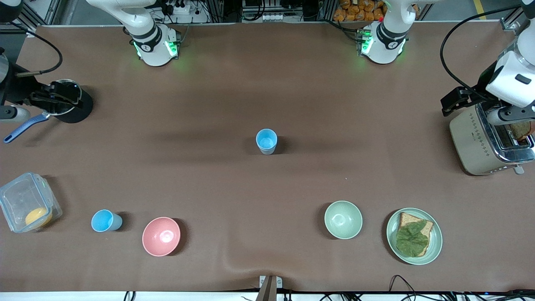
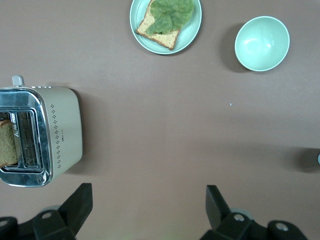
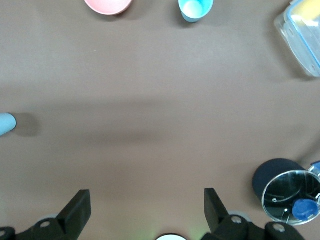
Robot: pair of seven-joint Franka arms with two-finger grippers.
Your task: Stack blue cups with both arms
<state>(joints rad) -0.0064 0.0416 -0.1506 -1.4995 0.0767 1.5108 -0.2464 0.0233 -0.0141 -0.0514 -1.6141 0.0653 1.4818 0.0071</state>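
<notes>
One blue cup (image 1: 266,141) stands upright at the middle of the table. A second blue cup (image 1: 106,220) stands nearer the front camera toward the right arm's end, beside a pink bowl (image 1: 161,236). My right gripper (image 1: 52,99) is open and empty, up over the table by a black pot (image 1: 77,109). Its wrist view shows its open gripper (image 3: 146,205), the second cup (image 3: 195,9) and the edge of the middle cup (image 3: 6,123). My left gripper (image 1: 453,102) is open and empty, up beside the toaster (image 1: 491,138). It also shows in the left wrist view (image 2: 148,200).
A pale green bowl (image 1: 343,219) and a green plate (image 1: 393,242) with bread and lettuce sit toward the left arm's end, nearer the front camera. A clear container (image 1: 29,207) sits at the right arm's end. The toaster (image 2: 42,135) holds a slice of bread.
</notes>
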